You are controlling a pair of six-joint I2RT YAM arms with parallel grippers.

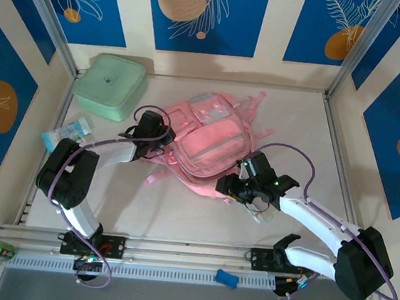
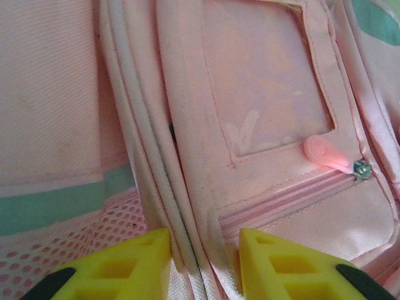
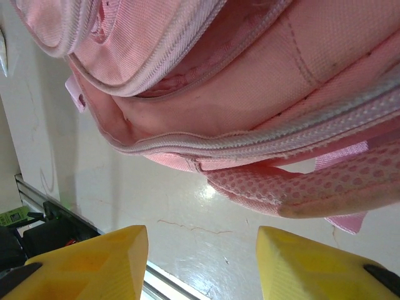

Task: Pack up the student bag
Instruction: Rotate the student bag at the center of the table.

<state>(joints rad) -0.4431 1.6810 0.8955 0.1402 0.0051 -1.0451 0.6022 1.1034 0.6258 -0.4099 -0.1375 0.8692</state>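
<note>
Pink student bag (image 1: 207, 147) lying flat near the middle of a pale table (image 1: 296, 124), front face up. Long axis running roughly near to far, tilted a little. Front-pocket end toward the arms, clear window pocket and a loose strap toward the far wall. More strap trailing off the near left corner.

Left gripper (image 1: 165, 140) at the bag's left side. Seen from the left wrist, yellow fingers (image 2: 125, 265) set either side of a piped seam ridge, fabric filling the narrow gap. Cannot tell whether pinched tight or merely straddled. Beyond the tips, a stitched window pocket, a zip line and a pink zip pull (image 2: 322, 152). Pink mesh at lower left.

Right gripper (image 1: 230, 189) at the bag's near right corner, low over the table. Seen from the right wrist, fingers spread apart with bare tabletop between, grasping nothing. Bag's edge and a mesh strap just past the tips.

Mint-green lidded box (image 1: 110, 87) in the far left corner, just apart from the bag. Small pale-blue case (image 1: 65, 134) near the left edge, beside the left arm.

Wide bare tabletop on the right, out to the table's edge, plus a bare band between the bag and the near rail (image 1: 175, 251). Less room on the left, hemmed by box, case and arm.
</note>
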